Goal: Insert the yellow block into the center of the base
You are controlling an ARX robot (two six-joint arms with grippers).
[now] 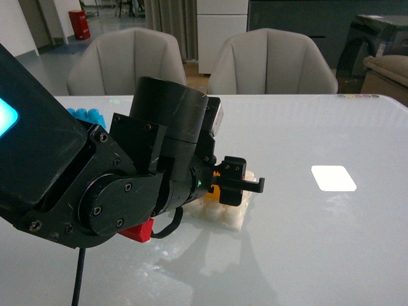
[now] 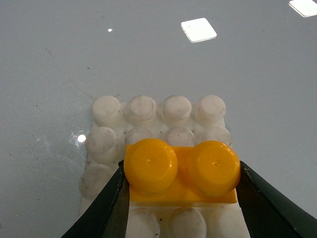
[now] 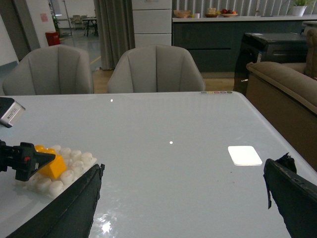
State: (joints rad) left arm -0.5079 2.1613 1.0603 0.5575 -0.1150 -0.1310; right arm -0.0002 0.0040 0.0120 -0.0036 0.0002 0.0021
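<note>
room lies open on the table [image 1: 306,248] right of the base [image 2: 143,111], out to a white patch [image 1: 333,178]. my left fingers [image 2: 106,210] are closed on the ends of the yellow block [image 2: 181,171], which sits over the base's middle studs. my right fingers [image 3: 292,198] are spread wide, empty, well apart from the base. a red brick [image 1: 137,231] lies near the base's left side, blue bricks [image 1: 86,116] further behind.

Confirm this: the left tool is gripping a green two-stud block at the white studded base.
Wrong in one respect, the colour. The left wrist view shows the left tool gripping a yellow block, not a green one. It does have two studs, and it is at the white studded base.
</note>
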